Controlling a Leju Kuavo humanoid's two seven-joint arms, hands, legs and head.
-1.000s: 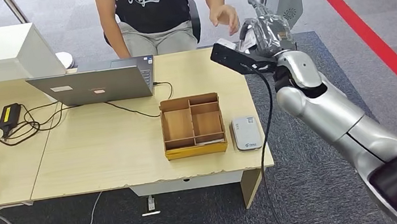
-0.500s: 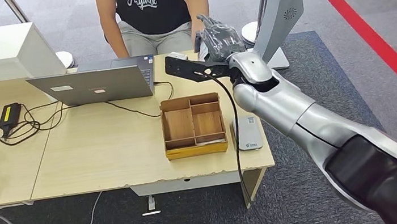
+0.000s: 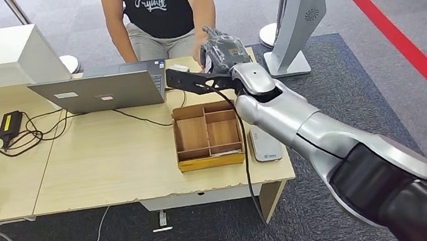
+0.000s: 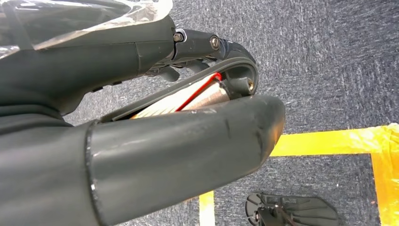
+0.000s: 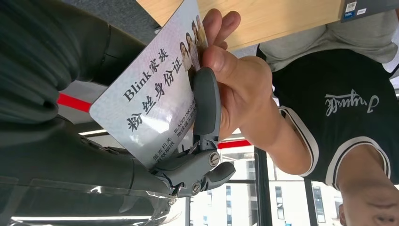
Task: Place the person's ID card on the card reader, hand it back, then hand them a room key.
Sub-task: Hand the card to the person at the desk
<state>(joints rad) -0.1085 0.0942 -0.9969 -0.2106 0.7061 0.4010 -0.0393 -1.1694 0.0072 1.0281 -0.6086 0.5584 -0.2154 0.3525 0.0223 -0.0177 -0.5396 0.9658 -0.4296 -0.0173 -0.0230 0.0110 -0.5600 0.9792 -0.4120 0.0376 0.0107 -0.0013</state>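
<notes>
Robot hand [image 5: 155,141] and person's fingers [image 5: 221,52] half hide ID card [image 5: 150,108].

Pale blue-white ID card [image 5: 150,103], black lettering; light wood desk [image 3: 111,157]

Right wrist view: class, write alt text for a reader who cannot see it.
The robot's right hand and a person's hand both hold a pale ID card printed with Chinese text and small portraits, one dark robot finger lying across its face. Behind is the person's black top and a wooden desk edge.
</notes>
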